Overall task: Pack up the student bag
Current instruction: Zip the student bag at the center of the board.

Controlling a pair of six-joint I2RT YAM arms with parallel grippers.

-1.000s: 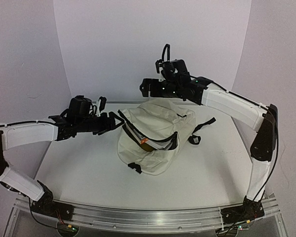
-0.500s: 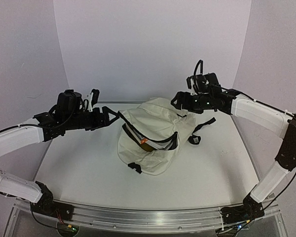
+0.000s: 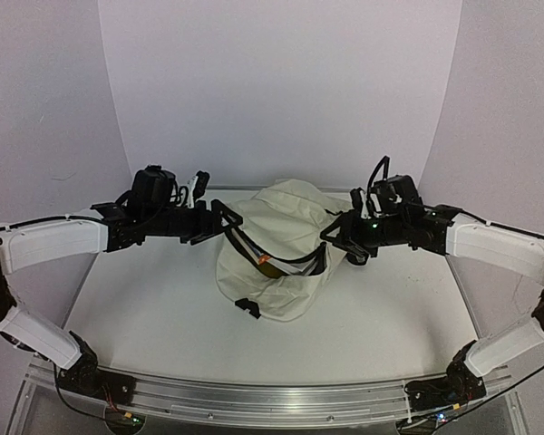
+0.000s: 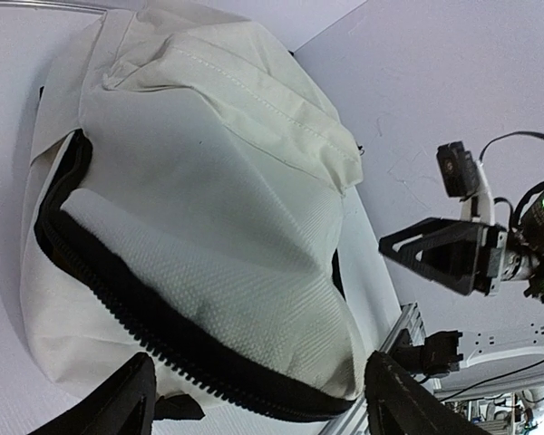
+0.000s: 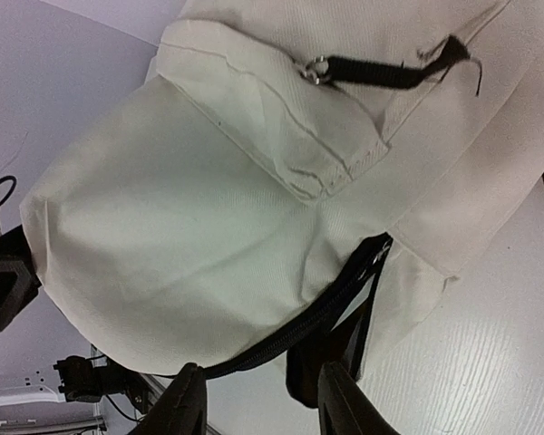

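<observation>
A white tabletop (image 3: 145, 317) backed by pale curved walls carries the cream bag (image 3: 281, 227), which lies at its middle between the two arms. The left tool (image 3: 225, 222) hovers at the bag's left edge, jaws wide apart and empty. The right tool (image 3: 335, 237) sits at the bag's right side, jaws half closed and empty, just short of the black zipper (image 5: 335, 304).
</observation>
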